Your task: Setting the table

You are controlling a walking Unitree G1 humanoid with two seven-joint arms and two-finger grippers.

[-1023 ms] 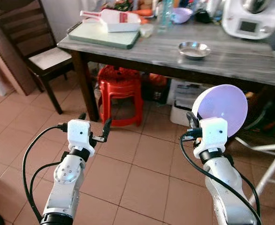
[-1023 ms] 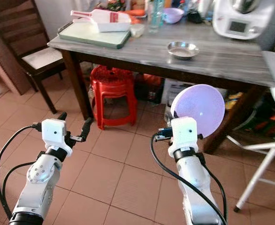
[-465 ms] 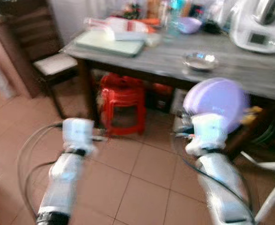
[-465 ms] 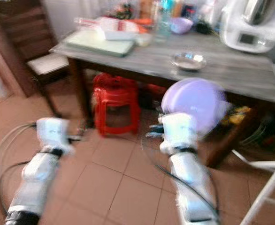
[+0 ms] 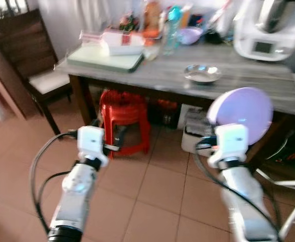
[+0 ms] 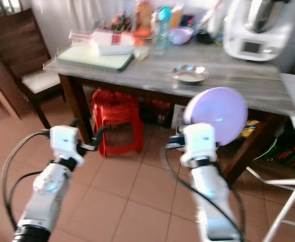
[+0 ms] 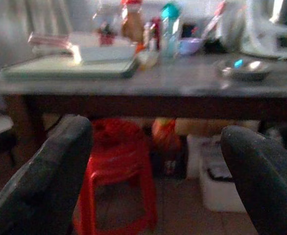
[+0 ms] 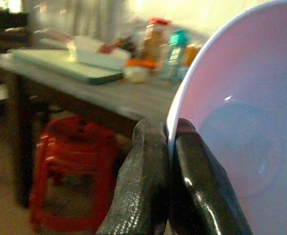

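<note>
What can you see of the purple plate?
The plate is round, pale lilac, glossy like plastic, with a shallow dished centre. It stands on edge, held up in the air before the table, clear of it. The right gripper pinches its rim between both fingers. Nothing else touches it.

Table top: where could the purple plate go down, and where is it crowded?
The table is bare along its front edge, beside the steel dish and before the white appliance. The back is crowded: bottles, tray. Right end effector grips the purple plate.
</note>
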